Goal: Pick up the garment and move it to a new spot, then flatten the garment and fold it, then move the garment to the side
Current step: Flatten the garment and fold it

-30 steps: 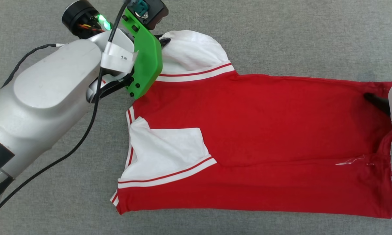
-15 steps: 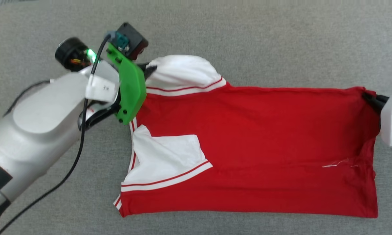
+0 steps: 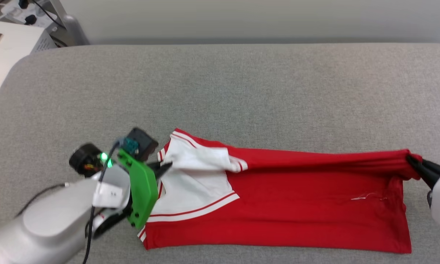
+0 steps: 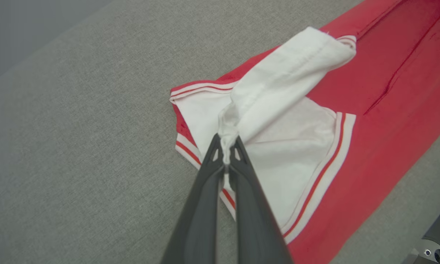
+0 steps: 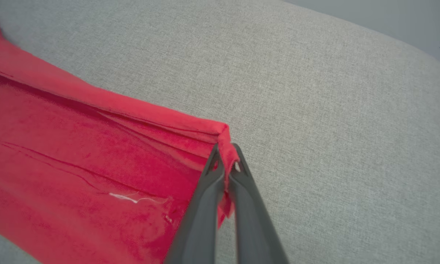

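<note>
The garment [image 3: 300, 205], a red T-shirt with white sleeves, lies lengthwise across the grey surface near its front edge, its far long edge lifted. My left gripper [image 3: 166, 167] is shut on the far white sleeve [image 4: 278, 80], which hangs raised over the near sleeve [image 3: 194, 198]. In the left wrist view that gripper [image 4: 227, 148] pinches a bunch of white fabric. My right gripper [image 3: 412, 161] is shut on the far corner of the red hem, seen in the right wrist view as the gripper [image 5: 225, 154] clamped on a red fold of the garment [image 5: 77, 165].
The grey padded surface [image 3: 220, 91] stretches wide beyond the shirt. A white cabinet [image 3: 7, 47] with cables stands past its far left corner. A pale wall [image 3: 241, 18] runs behind.
The head camera has tilted up and shows the far edge. Both grippers have lifted the shirt's far edge and drawn it toward the near side; the right one closed on the hem.
</note>
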Motion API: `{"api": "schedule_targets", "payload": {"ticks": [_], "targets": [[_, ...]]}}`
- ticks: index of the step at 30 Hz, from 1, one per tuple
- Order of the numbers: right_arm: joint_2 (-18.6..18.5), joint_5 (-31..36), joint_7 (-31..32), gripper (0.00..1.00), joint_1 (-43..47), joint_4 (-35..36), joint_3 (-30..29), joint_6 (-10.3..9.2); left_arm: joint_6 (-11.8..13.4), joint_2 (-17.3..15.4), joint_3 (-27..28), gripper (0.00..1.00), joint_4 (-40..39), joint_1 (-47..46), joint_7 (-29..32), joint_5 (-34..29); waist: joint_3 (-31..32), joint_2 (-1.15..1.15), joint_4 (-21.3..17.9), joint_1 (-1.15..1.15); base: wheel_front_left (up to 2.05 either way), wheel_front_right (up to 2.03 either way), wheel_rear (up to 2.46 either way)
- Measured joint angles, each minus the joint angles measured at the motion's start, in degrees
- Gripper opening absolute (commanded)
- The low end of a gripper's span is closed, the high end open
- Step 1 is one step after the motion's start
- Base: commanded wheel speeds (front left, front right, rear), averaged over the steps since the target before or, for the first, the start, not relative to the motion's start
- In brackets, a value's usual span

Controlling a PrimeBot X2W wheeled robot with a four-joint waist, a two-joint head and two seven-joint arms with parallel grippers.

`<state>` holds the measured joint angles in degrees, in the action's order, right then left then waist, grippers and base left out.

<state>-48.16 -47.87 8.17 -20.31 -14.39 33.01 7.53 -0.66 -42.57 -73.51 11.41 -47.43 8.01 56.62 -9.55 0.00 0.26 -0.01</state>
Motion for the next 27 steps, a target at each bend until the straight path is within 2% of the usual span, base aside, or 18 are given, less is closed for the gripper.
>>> {"api": "schedule_targets", "payload": {"ticks": [8, 14, 20, 21, 22, 23, 27], "targets": [[1.63, 1.77, -0.41, 0.0, 12.67, 3.92, -7.12, 0.0, 2.87, -1.21, -0.02, 0.0, -2.97, 8.86, -0.35, 0.27, 2.18, 0.0, 0.82, 0.0, 0.0, 0.0, 0.0], [5.12, 3.43, 0.48, 0.0, 20.22, 5.13, -11.07, 0.0, 3.43, -0.9, -0.03, 0.0, -1.42, 12.63, 0.08, 0.45, 1.76, 0.0, 0.74, 0.0, 0.0, 0.0, 0.0], [8.61, 4.34, 1.48, 0.0, 21.99, 3.87, -11.9, 0.0, 3.35, 0.6, 0.12, 0.0, 1.63, 13.53, -1.32, 0.77, 0.94, 0.0, 0.48, 0.0, 0.0, 0.0, 0.0], [8.98, 4.41, 1.45, 0.13, 22.0, 3.7, -12.09, 0.0, 3.37, 0.86, 0.21, 0.36, 2.11, 13.56, -1.71, 0.77, 0.97, 0.0, 0.47, 0.0, 0.0, 0.0, 0.0], [9.4, 4.47, 1.24, 0.73, 22.0, 3.61, -12.35, 0.0, 3.47, 1.05, 0.25, 1.0, 2.67, 13.6, -2.29, 0.74, 1.06, 0.0, 0.44, 0.0, 0.0, 0.0, 0.0], [9.81, 4.46, 1.14, 1.0, 22.01, 3.66, -12.61, 0.0, 3.66, 1.16, 0.36, 1.0, 3.05, 13.66, -3.04, 0.65, 1.22, 0.0, 0.39, 0.0, 0.0, 0.0, 0.0], [9.95, 3.52, 1.08, 1.0, 22.56, 5.89, -13.8, 0.0, 5.52, 0.98, 1.1, 1.0, 3.18, 14.74, -5.88, 0.23, 2.36, 0.0, 0.15, 0.0, 0.0, 0.0, 0.0]]}}
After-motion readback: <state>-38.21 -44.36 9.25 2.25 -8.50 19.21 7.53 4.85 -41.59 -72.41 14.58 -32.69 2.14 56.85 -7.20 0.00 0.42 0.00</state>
